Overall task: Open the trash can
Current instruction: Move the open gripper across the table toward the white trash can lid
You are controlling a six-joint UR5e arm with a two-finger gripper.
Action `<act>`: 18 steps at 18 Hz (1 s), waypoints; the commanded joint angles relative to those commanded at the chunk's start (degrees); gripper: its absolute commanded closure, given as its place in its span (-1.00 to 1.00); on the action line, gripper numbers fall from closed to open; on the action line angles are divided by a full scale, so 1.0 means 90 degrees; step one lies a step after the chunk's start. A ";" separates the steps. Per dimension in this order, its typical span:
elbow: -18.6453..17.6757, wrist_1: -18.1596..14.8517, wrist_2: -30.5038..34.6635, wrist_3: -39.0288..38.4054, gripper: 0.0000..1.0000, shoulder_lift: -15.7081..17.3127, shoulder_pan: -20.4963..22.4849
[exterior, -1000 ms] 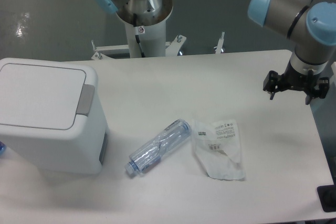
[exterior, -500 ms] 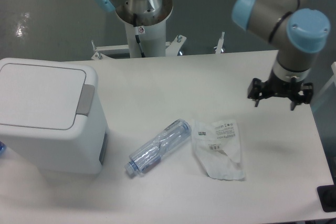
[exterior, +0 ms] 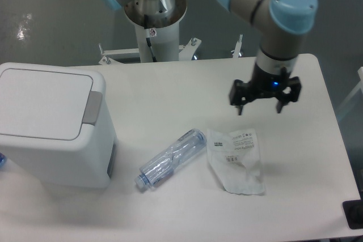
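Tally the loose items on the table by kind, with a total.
Trash can: 1
Clear plastic bottle: 1
Plastic packet with a label: 1
Total: 3

White table (exterior: 170, 92), trash can (exterior: 54, 123) at left, clear bottle (exterior: 171, 158) lying mid-front, plastic bag (exterior: 238, 160) beside it

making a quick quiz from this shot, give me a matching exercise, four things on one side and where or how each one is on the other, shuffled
Things:
1. trash can
2. clear bottle
3. plastic bag
4. gripper

States:
A. lying on its side mid-table
B. fingers spread, holding nothing, above the table
C. lid shut, at the table's left end
D. flat and crumpled, just right of the bottle

Pairs: 1-C, 2-A, 3-D, 4-B
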 joint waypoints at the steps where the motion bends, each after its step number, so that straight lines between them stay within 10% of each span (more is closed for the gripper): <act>1: 0.0058 -0.0009 -0.0010 -0.0069 -1.00 0.0020 -0.0098; 10: 0.0118 -0.0712 0.0019 -0.0899 -1.00 0.0449 -0.1006; 18: 0.0235 -0.0634 -0.0020 -0.1699 -1.00 0.0479 -0.1875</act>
